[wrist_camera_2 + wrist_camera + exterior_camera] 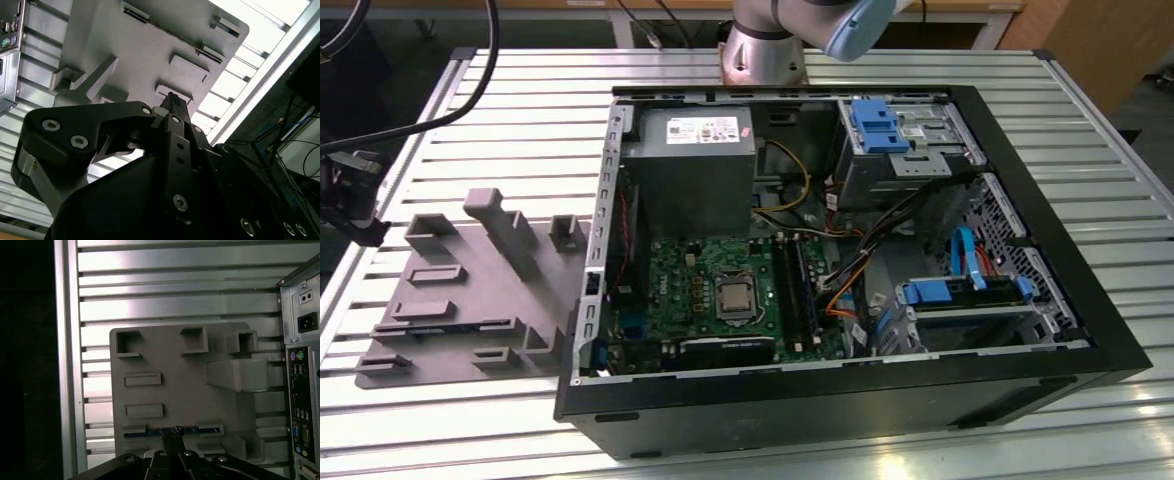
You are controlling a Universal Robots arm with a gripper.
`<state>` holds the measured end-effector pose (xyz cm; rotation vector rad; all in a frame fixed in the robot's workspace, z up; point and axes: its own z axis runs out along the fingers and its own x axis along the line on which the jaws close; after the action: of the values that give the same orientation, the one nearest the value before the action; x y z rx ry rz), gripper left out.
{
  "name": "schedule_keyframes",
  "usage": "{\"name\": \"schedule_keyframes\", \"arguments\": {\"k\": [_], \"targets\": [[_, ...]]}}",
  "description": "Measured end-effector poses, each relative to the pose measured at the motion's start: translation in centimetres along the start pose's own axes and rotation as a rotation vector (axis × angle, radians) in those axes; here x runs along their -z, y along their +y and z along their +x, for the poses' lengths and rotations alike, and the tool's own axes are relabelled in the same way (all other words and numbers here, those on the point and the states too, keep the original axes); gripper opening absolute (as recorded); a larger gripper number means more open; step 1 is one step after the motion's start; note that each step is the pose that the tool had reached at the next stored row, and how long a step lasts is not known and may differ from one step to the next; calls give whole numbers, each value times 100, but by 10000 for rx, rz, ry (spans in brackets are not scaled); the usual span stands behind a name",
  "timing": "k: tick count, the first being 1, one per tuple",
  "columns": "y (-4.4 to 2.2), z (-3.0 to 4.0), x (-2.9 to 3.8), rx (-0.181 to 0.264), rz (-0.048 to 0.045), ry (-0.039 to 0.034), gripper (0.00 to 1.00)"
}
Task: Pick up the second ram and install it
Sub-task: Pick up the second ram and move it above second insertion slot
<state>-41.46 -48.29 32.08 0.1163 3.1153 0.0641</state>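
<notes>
Gripper (173, 434): black metal, bolted links, pressed together. Its tip lines up w/ the middle of the ram (202, 429); can't tell if touching. Ram = thin blue strip, edge-on, standing in the near slot of the grey matte plastic holder tray (170, 360). Further along the tray: 2 flat rect. blocks, 1 slanted bar, 3 square open pockets. Tray lies on the ribbed aluminium counter (175, 290), just beside 1 open black PC case (854, 410), on the exterior view's left of it. Inside the case: green motherboard (707, 285), grey power supply (691, 170).
</notes>
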Motion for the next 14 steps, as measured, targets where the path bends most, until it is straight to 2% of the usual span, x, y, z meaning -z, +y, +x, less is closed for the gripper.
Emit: {"name": "schedule_keyframes", "arguments": {"k": [4,14], "targets": [[1,1,-1,257,-5,11,11],[0,0,-5,1347,-29,57,11]]}}
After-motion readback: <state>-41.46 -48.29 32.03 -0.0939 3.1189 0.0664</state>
